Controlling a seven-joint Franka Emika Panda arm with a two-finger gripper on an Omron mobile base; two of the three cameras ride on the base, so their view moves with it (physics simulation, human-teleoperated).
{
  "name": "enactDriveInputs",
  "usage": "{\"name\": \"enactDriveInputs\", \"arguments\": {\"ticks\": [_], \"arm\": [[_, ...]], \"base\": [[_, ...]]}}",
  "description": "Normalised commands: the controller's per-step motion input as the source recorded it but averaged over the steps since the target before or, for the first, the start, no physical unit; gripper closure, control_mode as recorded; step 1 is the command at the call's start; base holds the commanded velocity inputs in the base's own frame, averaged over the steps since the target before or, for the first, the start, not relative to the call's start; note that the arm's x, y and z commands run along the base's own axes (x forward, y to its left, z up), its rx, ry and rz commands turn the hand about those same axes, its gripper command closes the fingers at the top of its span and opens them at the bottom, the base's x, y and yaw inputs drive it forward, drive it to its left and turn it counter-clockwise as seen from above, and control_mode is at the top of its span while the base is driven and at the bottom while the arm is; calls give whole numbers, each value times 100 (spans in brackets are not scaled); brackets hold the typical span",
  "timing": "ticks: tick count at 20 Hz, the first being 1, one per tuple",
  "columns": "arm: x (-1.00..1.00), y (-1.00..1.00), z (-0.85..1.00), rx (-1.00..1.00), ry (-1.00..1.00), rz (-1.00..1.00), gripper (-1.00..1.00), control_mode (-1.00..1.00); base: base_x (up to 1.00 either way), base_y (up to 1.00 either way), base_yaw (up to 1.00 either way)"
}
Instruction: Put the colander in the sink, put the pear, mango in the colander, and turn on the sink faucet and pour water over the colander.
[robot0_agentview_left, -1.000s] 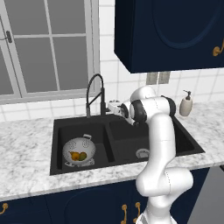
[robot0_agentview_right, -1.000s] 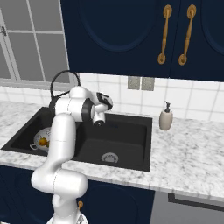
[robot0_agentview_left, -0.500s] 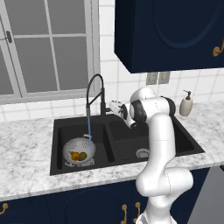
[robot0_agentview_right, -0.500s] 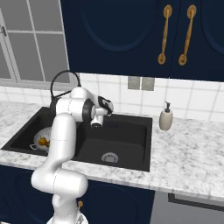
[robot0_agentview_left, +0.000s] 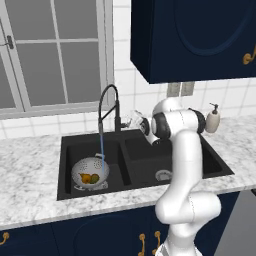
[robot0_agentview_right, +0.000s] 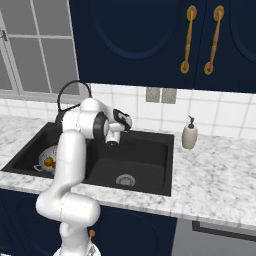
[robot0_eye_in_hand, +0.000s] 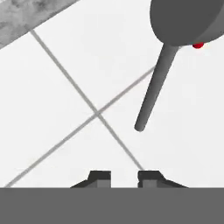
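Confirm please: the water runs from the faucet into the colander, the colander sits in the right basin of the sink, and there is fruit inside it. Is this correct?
One detail is wrong: the colander sits in the left basin of the sink, not the right one. The left base view shows it. The rest holds: water runs from the faucet into the colander, and there is fruit inside it.
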Motion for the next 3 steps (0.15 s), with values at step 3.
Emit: {"name": "enactDriveInputs", "arguments": {"ticks": [3], "arm": [[-100, -38, 100, 40, -41, 0, 100, -100]], "base": [[0, 0, 0]]}}
